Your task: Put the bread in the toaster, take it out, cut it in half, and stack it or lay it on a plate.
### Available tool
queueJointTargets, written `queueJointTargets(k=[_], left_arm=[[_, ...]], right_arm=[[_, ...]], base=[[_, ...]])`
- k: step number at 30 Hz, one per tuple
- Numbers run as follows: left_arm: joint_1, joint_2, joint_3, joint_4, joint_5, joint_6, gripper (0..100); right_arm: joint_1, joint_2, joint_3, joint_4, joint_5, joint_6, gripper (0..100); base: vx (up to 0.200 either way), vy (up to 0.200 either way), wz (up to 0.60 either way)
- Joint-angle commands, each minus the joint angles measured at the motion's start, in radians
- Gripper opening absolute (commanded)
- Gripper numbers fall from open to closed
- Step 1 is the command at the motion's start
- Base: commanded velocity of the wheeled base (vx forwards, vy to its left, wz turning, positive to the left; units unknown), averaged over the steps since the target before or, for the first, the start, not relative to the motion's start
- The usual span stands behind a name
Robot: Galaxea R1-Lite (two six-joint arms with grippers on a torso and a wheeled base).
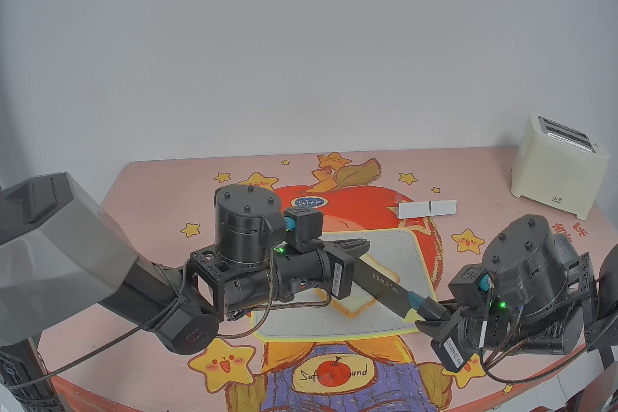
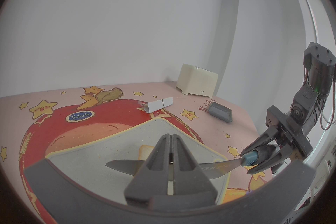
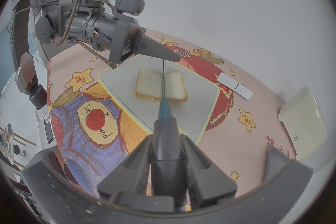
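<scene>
The right gripper (image 3: 166, 138) is clamping the one knife (image 1: 383, 285) by its handle, the blade lying edge-down across the middle of the single bread slice (image 3: 148, 84) on the cutting board (image 1: 400, 246). The left gripper (image 2: 171, 137), jaws together, is sitting over the blade's far end. One toaster (image 1: 559, 165) is standing at the table's (image 1: 167, 201) far right corner, and one folded white card (image 1: 427, 209) is lying just beyond the board.

White bread (image 3: 151, 84) with a tan crust lies flat on the pale board (image 1: 405, 255) at lower centre of the head view. The knife (image 3: 163, 76) stands edge-down across the slice's middle, handle toward lower right. The cream toaster (image 1: 559, 165) stands upright at the right edge, well apart
</scene>
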Motion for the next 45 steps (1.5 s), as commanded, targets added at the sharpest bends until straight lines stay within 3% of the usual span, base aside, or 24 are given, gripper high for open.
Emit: queueJointTargets(k=[1,45], left_arm=[[0.001,0.000,0.005,-0.004,0.000,0.000,0],[-0.002,-0.002,-0.003,-0.004,0.000,-0.002,0]], right_arm=[[0.001,0.001,-0.003,-0.002,0.001,0.000,0],[-0.005,-0.010,0.011,-0.006,0.002,0.000,0]], base=[[0.000,0.000,0.00],[0.000,0.000,0.00]])
